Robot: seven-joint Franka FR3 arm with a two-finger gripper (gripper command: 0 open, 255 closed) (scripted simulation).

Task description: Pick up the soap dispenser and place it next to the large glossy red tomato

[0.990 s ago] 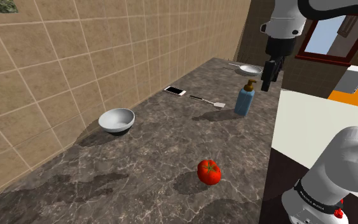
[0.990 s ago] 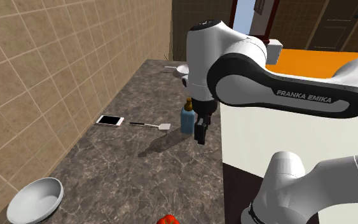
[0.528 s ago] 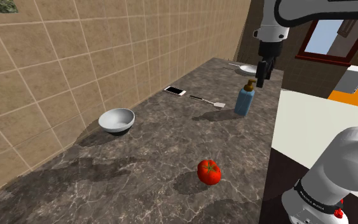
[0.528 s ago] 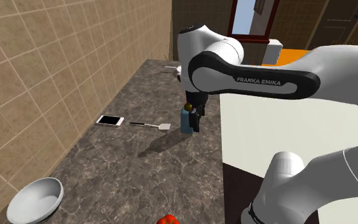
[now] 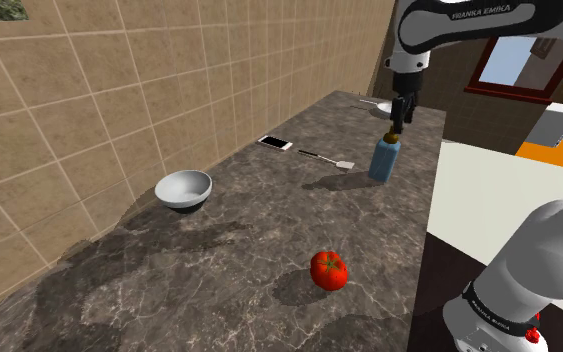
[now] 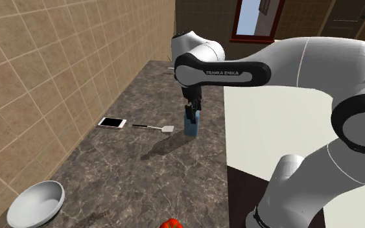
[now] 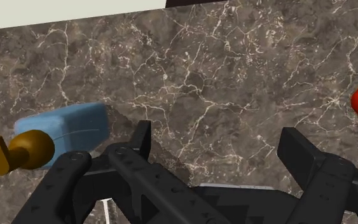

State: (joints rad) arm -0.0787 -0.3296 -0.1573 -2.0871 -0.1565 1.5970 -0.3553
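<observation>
Blue-bodied with a brownish-gold pump, the soap dispenser [image 5: 384,160] stands upright on the dark marbled surface [image 5: 239,235], near the edge that borders a pale worktop and towards the far end in the shoulder view. Off to one side of its pump, towards the tomato, hangs the tool [image 5: 399,115], pointing down, and in the second exterior view the tool [image 6: 192,111] overlaps the top of the dispenser [image 6: 191,124]. The wrist view is more exact: the tool [image 7: 219,137] has its two fingers spread wide, with only bare surface between them, and the dispenser [image 7: 69,130] sits just outside one finger, not held (so the spread looks like readiness to straddle the body). By my reading, the approach is nearly done, but a small sideways correction is needed before closing. A spatula [image 5: 329,158] and a phone [image 5: 275,143] lie beside the dispenser towards the tiled wall, clear of the descent. The red tomato [image 5: 329,270] rests well apart, nearer the stand, with bare surface all round it, which should leave room to set the dispenser down. A white bowl [image 5: 184,188] sits by the wall.
</observation>
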